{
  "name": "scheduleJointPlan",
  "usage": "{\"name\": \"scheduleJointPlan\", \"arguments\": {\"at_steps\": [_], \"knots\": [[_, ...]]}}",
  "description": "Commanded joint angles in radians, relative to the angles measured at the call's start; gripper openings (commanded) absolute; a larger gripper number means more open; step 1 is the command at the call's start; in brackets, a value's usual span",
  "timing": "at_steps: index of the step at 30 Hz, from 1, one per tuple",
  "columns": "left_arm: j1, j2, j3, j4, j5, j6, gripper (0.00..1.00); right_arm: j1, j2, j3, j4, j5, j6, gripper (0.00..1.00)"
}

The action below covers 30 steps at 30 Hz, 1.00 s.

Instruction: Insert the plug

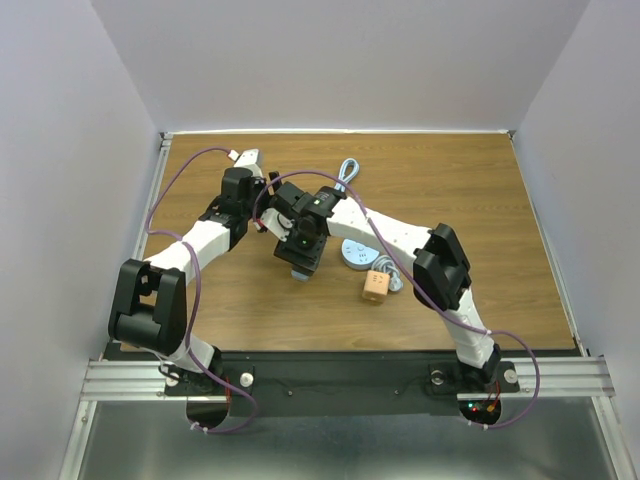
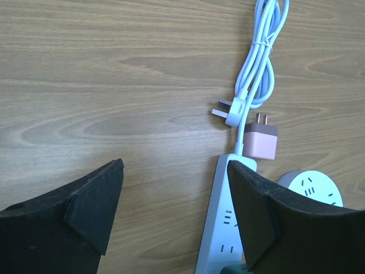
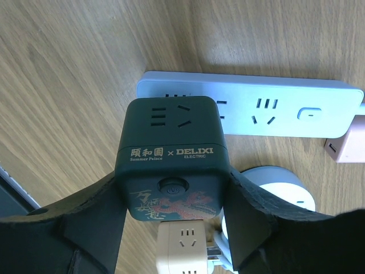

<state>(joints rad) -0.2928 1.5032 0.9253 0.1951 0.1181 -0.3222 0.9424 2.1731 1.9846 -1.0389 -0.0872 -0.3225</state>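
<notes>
My right gripper (image 3: pixel 171 191) is shut on a dark green cube socket (image 3: pixel 170 154) and holds it over the near end of a pale blue power strip (image 3: pixel 256 111). From above, the gripper (image 1: pixel 300 255) and cube (image 1: pixel 298 265) sit mid-table. My left gripper (image 2: pixel 174 194) is open and empty above bare wood, its right finger (image 2: pixel 268 211) over the strip (image 2: pixel 225 228). The strip's white plug (image 2: pixel 231 111) lies loose on the table at the end of its bundled cable (image 2: pixel 259 63). A pink adapter (image 2: pixel 260 142) lies at the strip's cable end.
A round white socket (image 1: pixel 355 253) lies to the right of the cube, and shows in the right wrist view (image 3: pixel 274 182). A beige cube socket (image 1: pixel 375 288) sits nearer the front. The coiled cable (image 1: pixel 347 172) reaches toward the back. White walls enclose the table.
</notes>
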Motion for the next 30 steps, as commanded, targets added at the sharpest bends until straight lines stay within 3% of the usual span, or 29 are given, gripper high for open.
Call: {"name": "scheduleJointPlan", "arguments": {"at_steps": [1,22,30], "knots": [[-0.005,-0.029,0.023,0.018,-0.005,-0.009,0.85,0.010,0.068,0.014,0.010,-0.009,0.005,0.00],[0.075,0.012,0.015,0.023,-0.092,-0.064,0.86,0.022,0.143,0.088,0.020,-0.019,-0.010,0.00],[0.109,0.011,0.018,0.027,-0.095,-0.063,0.86,0.049,0.126,0.037,0.048,-0.014,0.000,0.00]]}}
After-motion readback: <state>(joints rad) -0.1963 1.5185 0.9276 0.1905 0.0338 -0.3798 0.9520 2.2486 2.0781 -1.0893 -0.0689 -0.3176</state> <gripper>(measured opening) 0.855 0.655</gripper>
